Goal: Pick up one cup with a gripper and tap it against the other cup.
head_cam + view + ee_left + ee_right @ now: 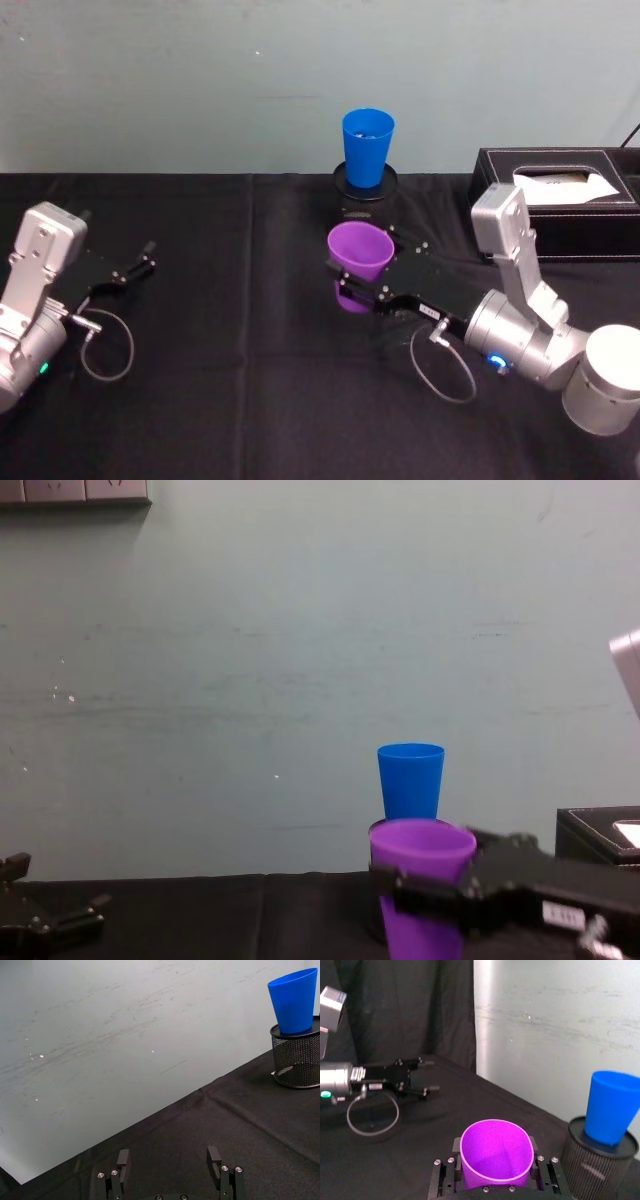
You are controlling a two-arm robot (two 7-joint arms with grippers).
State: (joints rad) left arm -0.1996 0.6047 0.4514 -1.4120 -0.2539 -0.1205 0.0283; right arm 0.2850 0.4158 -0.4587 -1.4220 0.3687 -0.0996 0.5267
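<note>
Your purple cup [360, 250] is held upright in the air over the middle of the black-clothed table [220, 390], clamped at its sides by the right gripper [372, 272]. Behind it and apart from it, the blue cup [367, 147] sits on the upturned wire-mesh pen holder [296, 1057]. Your left gripper [140, 262] sits far left, fingers spread wide, holding nothing.
</note>
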